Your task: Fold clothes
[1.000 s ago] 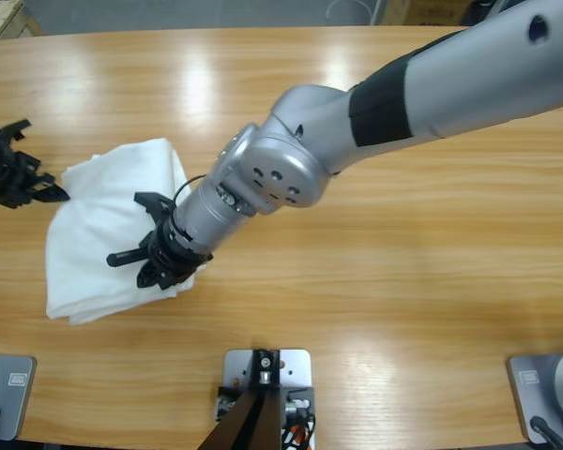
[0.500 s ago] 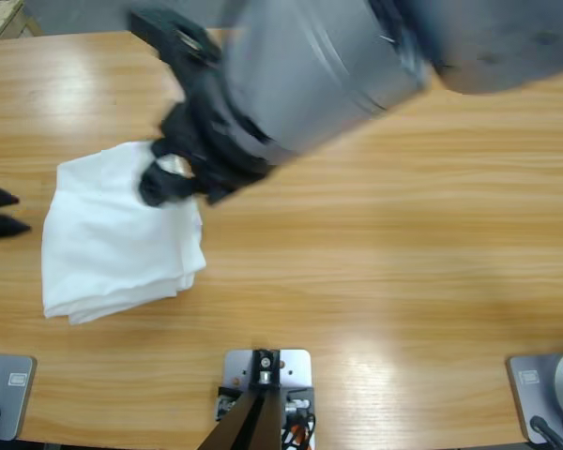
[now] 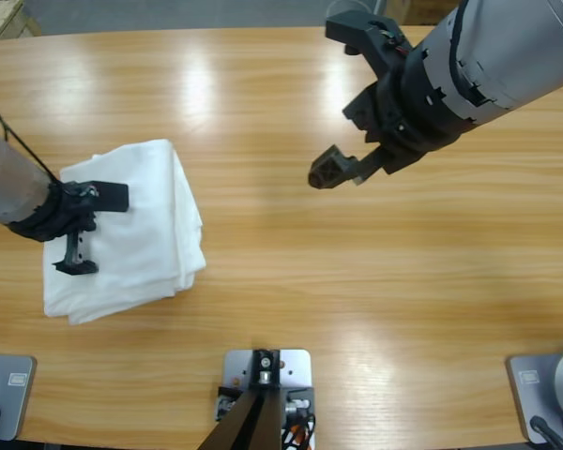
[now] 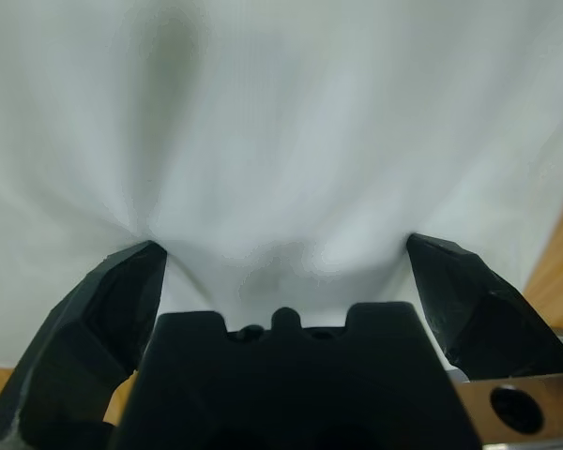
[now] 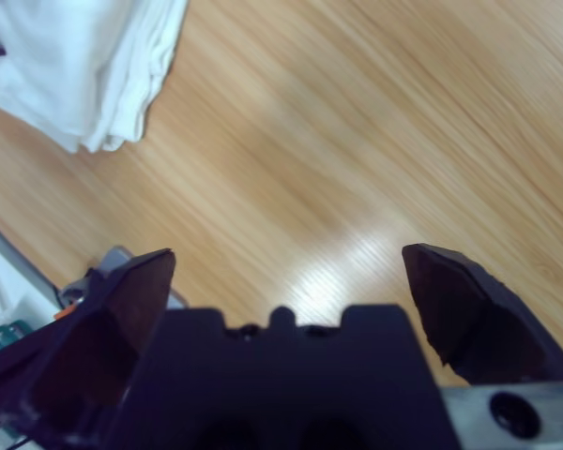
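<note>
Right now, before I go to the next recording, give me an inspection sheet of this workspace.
Surface: long wooden table, bare wood over most of it, with glare patches.
Job's things: one folded white T-shirt lying near the table's left end, layered edges showing along one side.
Clutter: nothing seen.
Grippers: left gripper open, over the T-shirt, jaws set wide with white cloth filling the left wrist view; whether it touches the cloth cannot be told. Right gripper open and empty, over bare wood, apart from the T-shirt.
Cables: a thin black cable running along the left arm.
Surroundings: grey floor beyond the far table edge; little else shown.
</note>
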